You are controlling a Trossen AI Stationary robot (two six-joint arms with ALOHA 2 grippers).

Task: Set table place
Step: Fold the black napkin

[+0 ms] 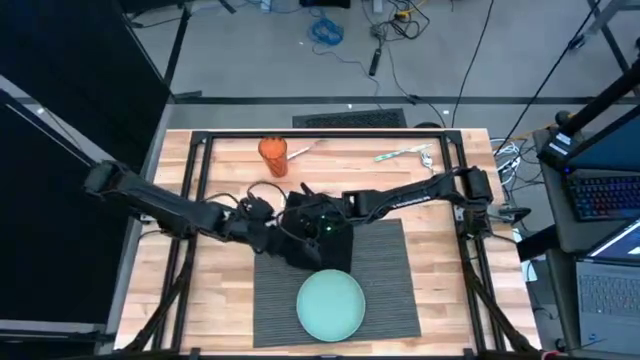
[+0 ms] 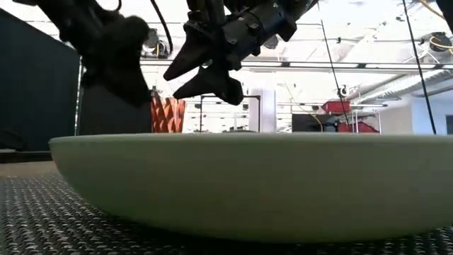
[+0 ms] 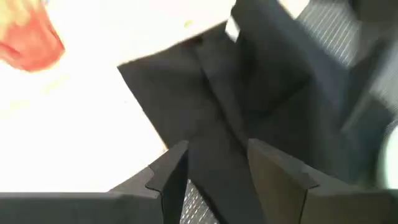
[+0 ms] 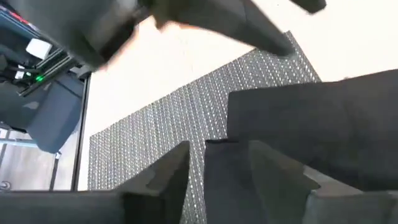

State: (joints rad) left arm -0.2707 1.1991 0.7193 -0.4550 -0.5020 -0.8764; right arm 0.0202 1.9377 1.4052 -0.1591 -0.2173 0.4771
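While the mat (image 1: 385,265) and plate (image 1: 331,304) already lie at lower centre of the desk (image 1: 215,305), the napkin (image 1: 322,248) is not yet laid. It drapes over the mat's upper left corner, seemingly part unfolded. Both hands meet there: the left hand (image 3: 214,177) hovers with fingers parted around a fold, and the right hand (image 4: 217,171) hovers open over the cloth. The cup (image 1: 273,155) and what looks like cutlery (image 1: 405,153) wait at the upper edge. The mat's long axis runs left-right in the frame.
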